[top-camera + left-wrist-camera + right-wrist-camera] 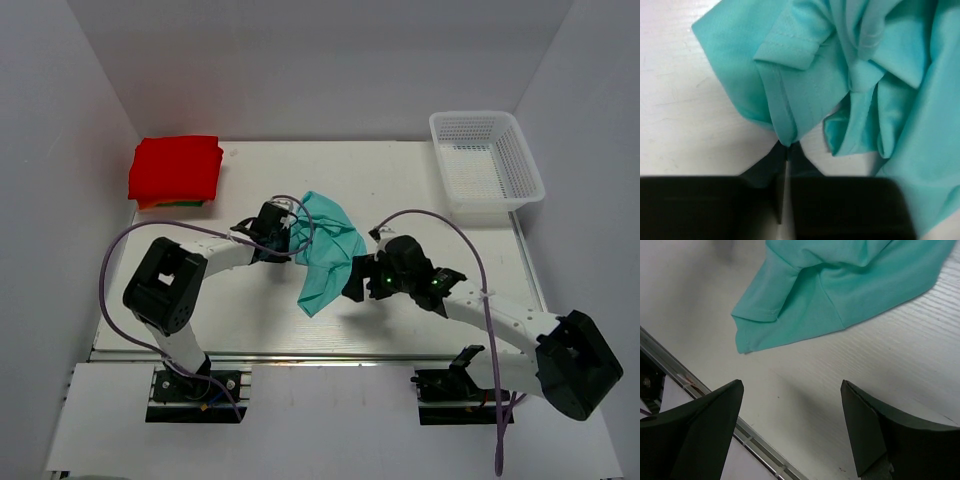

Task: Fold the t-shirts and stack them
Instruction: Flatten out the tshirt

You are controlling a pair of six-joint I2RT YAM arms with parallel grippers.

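The white table (300,330) fills most of the top view, with grey walls around it. The 2 arms are bolted at its near edge. The left arm (190,275) reaches up and to the right, and the right arm (500,320) reaches up and to the left, so both point toward the middle. A purple cable (110,280) loops along each arm.

The teal shirt (328,250) lies crumpled near the middle of the table, between the 2 arms. Its upper part is bunched and its lower part narrows to a corner that points at the near edge. The white mesh basket (470,115) sits at the far right corner, well apart from the shirt.

The red shirt (176,168) lies folded into a neat block at the far left corner. A green edge (150,205) shows just under its near side.

The left gripper (786,147) is at the left side of the teal shirt (865,75). Its 2 fingers are pressed together on a hemmed fold of the cloth, which lies in gathers on the table.

The right gripper (792,390) is over bare table just beside the lower corner of the teal shirt (840,290). Its 2 fingers (705,425) are spread wide and hold nothing, and the cloth is clear of both.
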